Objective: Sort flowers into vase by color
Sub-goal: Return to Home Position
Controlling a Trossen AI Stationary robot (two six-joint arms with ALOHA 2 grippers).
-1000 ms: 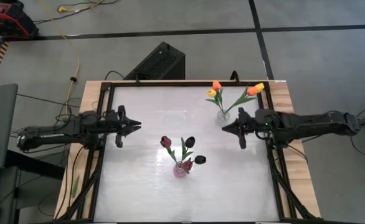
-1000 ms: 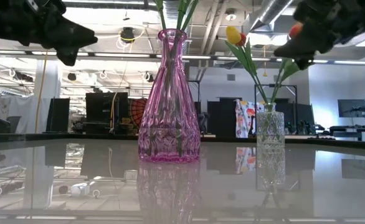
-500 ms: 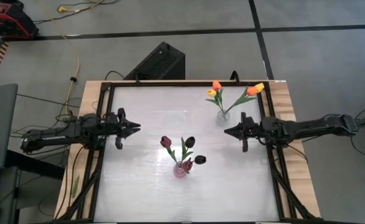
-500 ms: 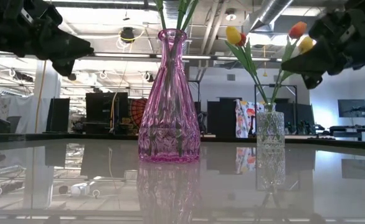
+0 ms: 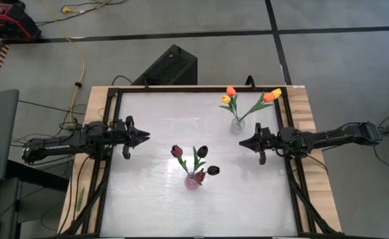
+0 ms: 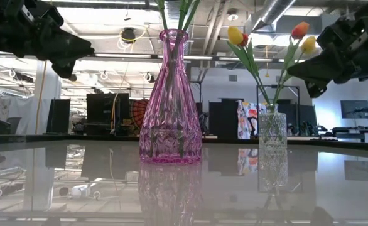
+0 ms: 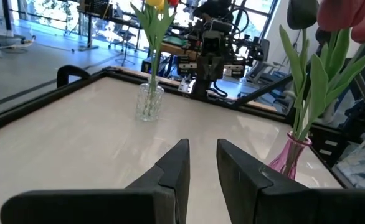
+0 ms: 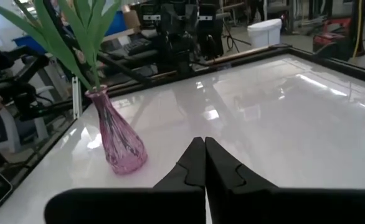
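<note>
A pink glass vase [image 5: 193, 179] [image 6: 170, 107] stands on its base near the table's middle and holds two dark maroon and two near-black tulips [image 5: 201, 152]. A clear glass vase [image 5: 237, 122] [image 6: 272, 132] stands toward the far right and holds yellow and orange tulips [image 5: 229, 96]. My left gripper [image 5: 145, 136] [image 7: 201, 149] hovers left of the pink vase, narrowly open and empty. My right gripper [image 5: 241, 142] [image 8: 204, 144] hovers just near-side of the clear vase, shut and empty. Both are above the table in the low view.
A black frame [image 5: 181, 88] rims the glossy white tabletop, with wooden strips along the left and right sides. A black box [image 5: 171, 64] sits on the floor beyond the far edge. Bare tabletop lies between the two grippers and along the near edge.
My right gripper has come down a little and moved slightly toward the near edge, away from the clear vase's tulips. It stays shut. The vases and flowers have not moved.
</note>
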